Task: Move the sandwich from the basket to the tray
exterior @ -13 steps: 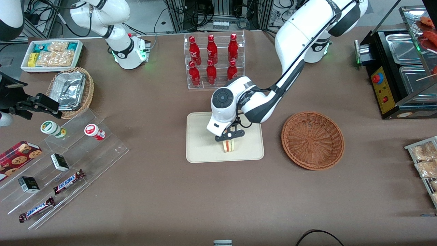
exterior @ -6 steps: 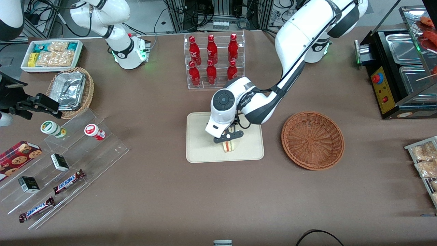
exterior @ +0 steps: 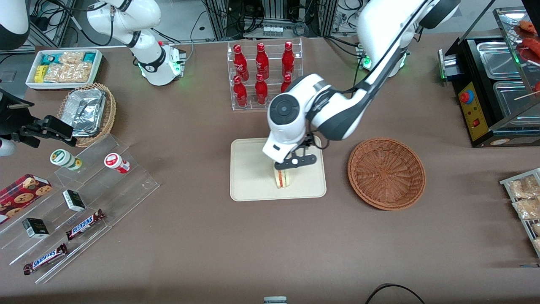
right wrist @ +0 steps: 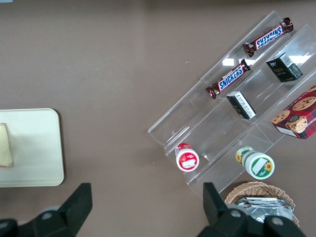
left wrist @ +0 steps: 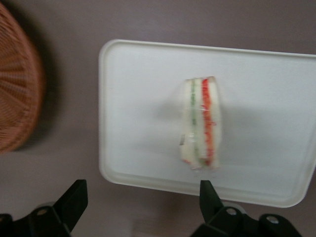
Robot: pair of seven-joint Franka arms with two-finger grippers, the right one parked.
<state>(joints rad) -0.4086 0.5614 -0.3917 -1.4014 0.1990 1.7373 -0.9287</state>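
Moved since earlier frame: claw (exterior: 295,162) has lifted off the sandwich (exterior: 282,178) and risen above it.
Claw: fingers spread apart, holding nothing.
Sandwich: standing on edge on the tray (exterior: 249,185), released.
Basket (exterior: 386,173): beside tray on bench (exterior: 211,236), holding nothing.
Task status: placement appears done; only arm withdrawal seems left.
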